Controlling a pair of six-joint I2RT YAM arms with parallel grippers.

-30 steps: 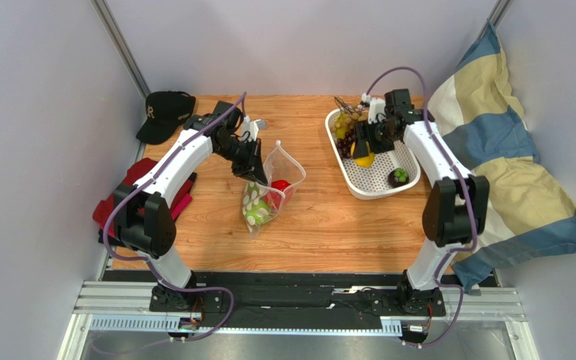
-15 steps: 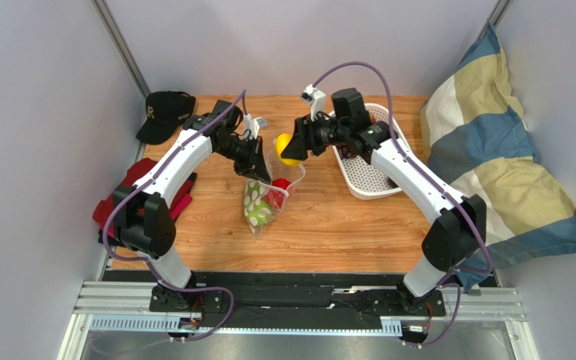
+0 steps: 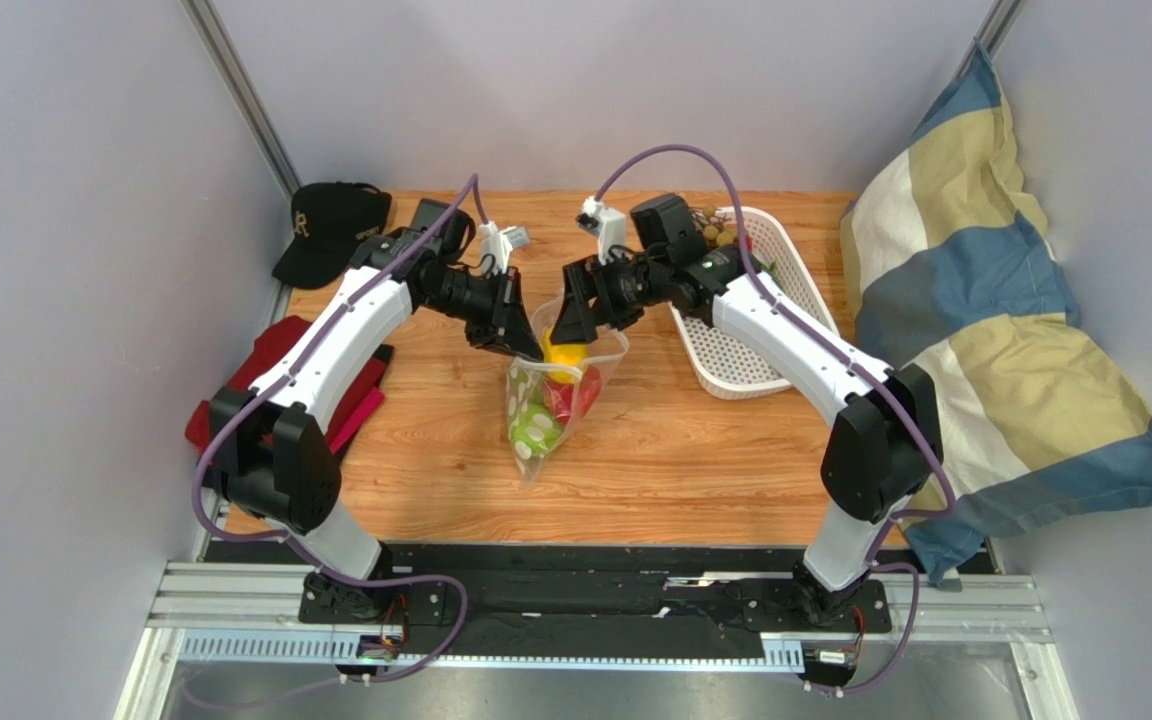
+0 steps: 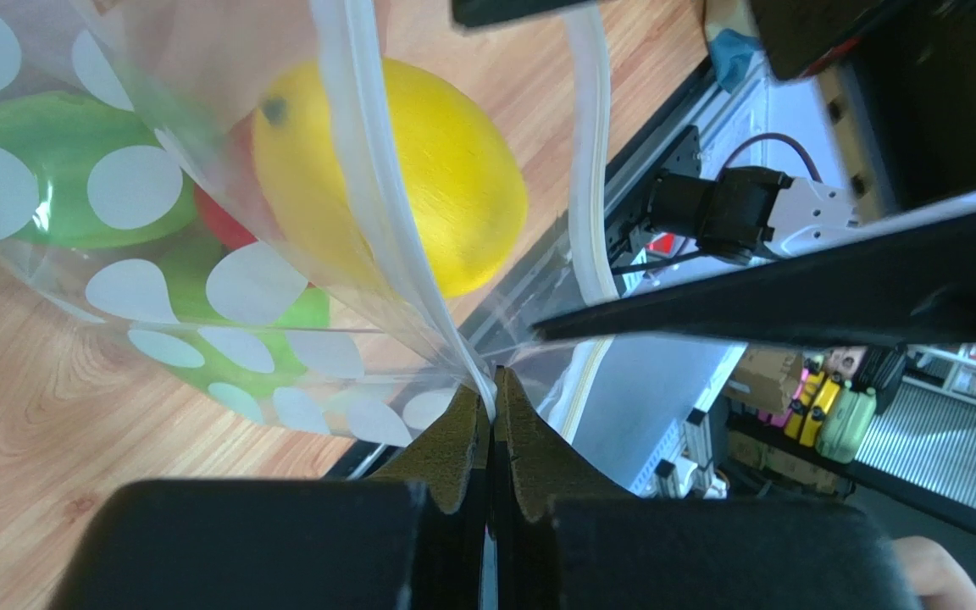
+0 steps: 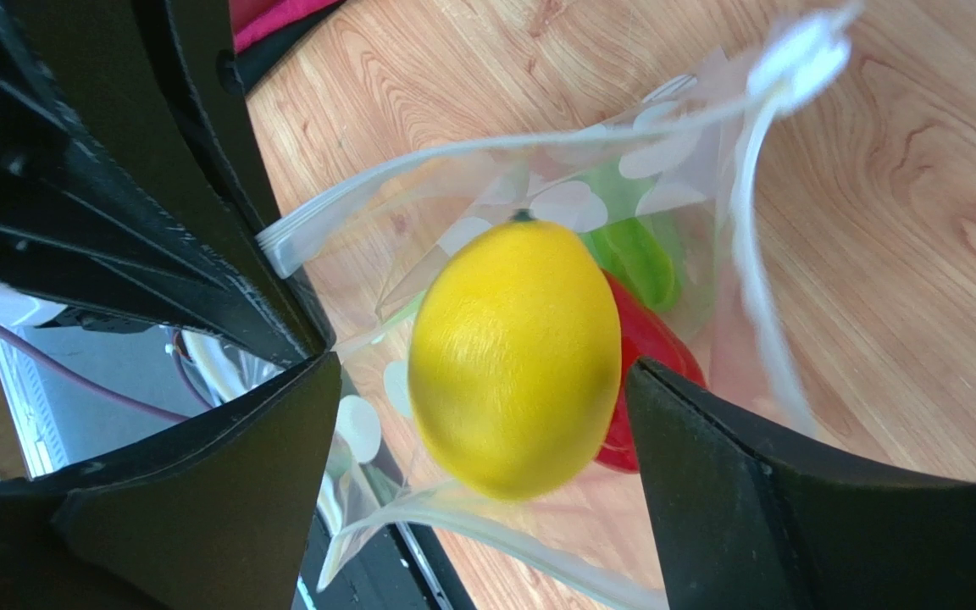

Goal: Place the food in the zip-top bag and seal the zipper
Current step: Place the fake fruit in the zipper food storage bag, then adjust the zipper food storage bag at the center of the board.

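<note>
The clear dotted zip-top bag [image 3: 545,413] hangs open at the table's middle. My left gripper [image 3: 525,336] is shut on its rim, seen pinched in the left wrist view [image 4: 493,404]. My right gripper [image 3: 575,318] is open just over the bag's mouth. The yellow lemon [image 5: 515,356] lies free between its open fingers, inside the mouth, and also shows in the left wrist view [image 4: 391,178]. A red pepper [image 5: 649,362] and green pieces [image 4: 60,165] lie below it in the bag. The zipper strip [image 4: 598,165] curves round the mouth. Grapes [image 3: 710,233] lie in the basket.
A white plastic basket [image 3: 760,365] stands right of the bag. A black cap [image 3: 330,225] lies at the back left and a red cloth [image 3: 259,393] at the left edge. A blue and tan pillow [image 3: 988,330] leans at the right.
My right arm carried the lemon from the basket leftward to the bag's mouth and opened; the lemon now sits free in the mouth. My left gripper shifted the bag slightly right.
</note>
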